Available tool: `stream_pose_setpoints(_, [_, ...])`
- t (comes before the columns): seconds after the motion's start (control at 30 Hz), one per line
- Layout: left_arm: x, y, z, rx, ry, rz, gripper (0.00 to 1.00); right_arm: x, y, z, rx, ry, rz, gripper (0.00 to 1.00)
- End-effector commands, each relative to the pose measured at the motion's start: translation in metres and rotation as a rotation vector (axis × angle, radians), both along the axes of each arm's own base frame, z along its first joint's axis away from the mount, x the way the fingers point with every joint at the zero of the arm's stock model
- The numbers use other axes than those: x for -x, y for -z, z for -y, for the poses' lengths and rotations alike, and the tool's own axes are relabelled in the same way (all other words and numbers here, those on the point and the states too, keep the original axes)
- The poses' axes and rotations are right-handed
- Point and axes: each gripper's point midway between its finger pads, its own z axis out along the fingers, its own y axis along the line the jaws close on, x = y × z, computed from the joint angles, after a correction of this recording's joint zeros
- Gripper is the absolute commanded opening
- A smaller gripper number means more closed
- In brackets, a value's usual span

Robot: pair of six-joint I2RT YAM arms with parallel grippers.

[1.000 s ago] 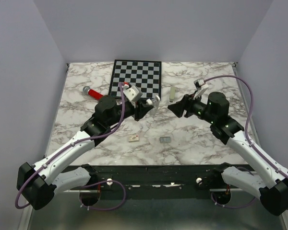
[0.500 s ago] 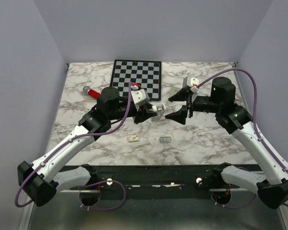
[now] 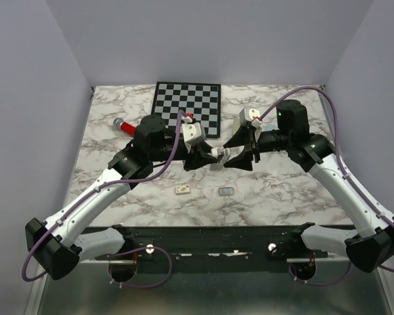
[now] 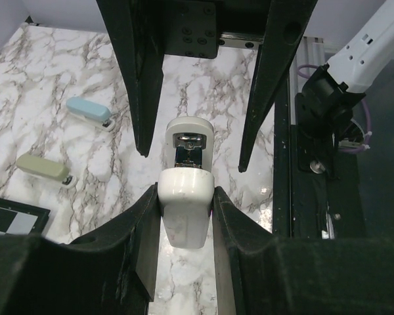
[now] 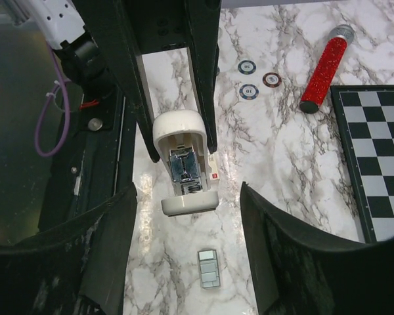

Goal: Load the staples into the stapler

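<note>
My left gripper (image 3: 210, 156) is shut on a white stapler (image 3: 218, 156) and holds it above the table's middle. In the left wrist view the fingers (image 4: 141, 230) clamp the stapler's (image 4: 186, 210) near end. The stapler is hinged open, and its metal channel (image 5: 184, 164) shows in the right wrist view. My right gripper (image 3: 239, 149) is open and faces the stapler. Its fingers (image 4: 141, 85) flank the stapler's far end without touching. The staples (image 3: 226, 191) lie on the marble below, a small silvery-grey block, also in the right wrist view (image 5: 209, 268).
A small white box (image 3: 182, 189) lies left of the staples. A chessboard (image 3: 186, 107) is at the back, with a red glitter tube (image 3: 126, 126) to its left. A blue stapler (image 4: 88, 111) and a green stapler (image 4: 43, 168) lie on the table. Poker chips (image 5: 249, 91) lie near the tube.
My left gripper carried the white stapler right, toward the middle. My right gripper swung left and up to meet it, and its open fingers now flank the stapler's end.
</note>
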Motion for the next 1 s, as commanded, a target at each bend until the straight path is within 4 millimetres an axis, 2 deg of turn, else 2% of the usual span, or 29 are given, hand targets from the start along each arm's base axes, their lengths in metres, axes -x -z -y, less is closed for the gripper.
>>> stream_pose_setpoints(0.0, [0.008, -0.02, 0.003, 0.033, 0.065, 0.036, 0.0, 0.009, -0.01, -0.006, -0.023, -0.072, 0.0, 0.69])
stream_pose_setpoints(0.13, [0.007, -0.019, 0.002, 0.028, 0.06, 0.04, 0.0, 0.006, -0.007, -0.007, -0.016, -0.069, -0.007, 0.56])
stream_pose_setpoints(0.17, [0.006, -0.02, 0.001, 0.029, 0.054, 0.044, 0.0, 0.006, -0.006, -0.007, -0.013, -0.067, -0.012, 0.49])
stream_pose_setpoints(0.23, [0.004, -0.022, -0.002, 0.044, 0.033, 0.054, 0.0, 0.007, -0.002, -0.006, -0.004, -0.065, -0.019, 0.43])
stream_pose_setpoints(0.33, [-0.002, -0.029, -0.012, 0.076, 0.002, 0.067, 0.0, 0.008, 0.004, -0.004, 0.011, -0.054, -0.028, 0.25])
stream_pose_setpoints(0.37, [-0.008, -0.03, -0.018, 0.087, -0.024, 0.053, 0.0, 0.008, 0.006, -0.003, 0.015, -0.047, -0.034, 0.11])
stream_pose_setpoints(0.4, [-0.009, -0.04, -0.023, 0.12, -0.034, 0.078, 0.0, 0.008, 0.008, -0.002, 0.019, -0.039, -0.036, 0.04])
stream_pose_setpoints(0.43, [-0.013, -0.034, -0.028, 0.124, -0.049, 0.059, 0.0, 0.007, 0.011, -0.001, 0.025, -0.026, -0.041, 0.01])
stream_pose_setpoints(0.47, [-0.012, -0.04, -0.032, 0.166, -0.054, 0.016, 0.0, 0.008, 0.008, 0.0, 0.016, -0.02, -0.035, 0.01])
stream_pose_setpoints(0.5, [-0.021, -0.058, -0.044, 0.231, -0.095, 0.074, 0.0, 0.006, 0.006, 0.002, 0.005, -0.007, -0.037, 0.01])
stream_pose_setpoints(0.53, [-0.025, -0.049, -0.05, 0.255, -0.117, 0.036, 0.0, 0.007, 0.012, 0.003, 0.0, 0.0, -0.056, 0.01])
stream_pose_setpoints(0.57, [-0.029, -0.052, -0.057, 0.291, -0.147, 0.026, 0.0, 0.006, 0.0, 0.002, -0.05, 0.014, -0.029, 0.01])
stream_pose_setpoints(0.6, [-0.035, -0.072, -0.072, 0.389, -0.196, 0.026, 0.0, 0.005, -0.006, 0.003, -0.08, 0.027, -0.016, 0.01])
stream_pose_setpoints(0.63, [-0.039, -0.06, -0.078, 0.417, -0.229, -0.02, 0.0, 0.007, -0.007, 0.003, -0.106, 0.034, -0.007, 0.01])
stream_pose_setpoints(0.67, [-0.043, -0.062, -0.086, 0.459, -0.262, -0.034, 0.0, 0.004, -0.012, 0.001, -0.162, 0.054, 0.001, 0.01])
stream_pose_setpoints(0.7, [-0.046, -0.077, -0.096, 0.556, -0.32, -0.064, 0.0, 0.011, -0.024, 0.004, -0.213, 0.062, 0.041, 0.01])
stream_pose_setpoints(0.73, [-0.053, -0.066, -0.103, 0.577, -0.369, -0.102, 0.0, 0.012, -0.031, 0.005, -0.256, 0.075, 0.064, 0.01])
stream_pose_setpoints(0.77, [-0.056, -0.065, -0.108, 0.604, -0.407, -0.122, 0.0, 0.015, -0.052, 0.005, -0.34, 0.081, 0.102, 0.01])
stream_pose_setpoints(0.8, [-0.061, -0.065, -0.116, 0.64, -0.47, -0.136, 0.0, 0.019, -0.046, 0.008, -0.361, 0.091, 0.097, 0.01])
stream_pose_setpoints(0.87, [-0.065, -0.05, -0.123, 0.677, -0.531, -0.208, 0.0, 0.022, -0.058, 0.011, -0.427, 0.106, 0.132, 0.01])
stream_pose_setpoints(0.9, [-0.063, -0.05, -0.127, 0.705, -0.545, -0.214, 0.0, 0.023, -0.053, 0.011, -0.439, 0.112, 0.119, 0.01])
stream_pose_setpoints(0.93, [-0.067, -0.038, -0.132, 0.744, -0.592, -0.281, 0.0, 0.024, -0.056, 0.014, -0.465, 0.127, 0.132, 0.01])
stream_pose_setpoints(0.97, [-0.065, -0.035, -0.133, 0.762, -0.593, -0.303, 0.0, 0.026, -0.062, 0.014, -0.501, 0.121, 0.149, 0.01])
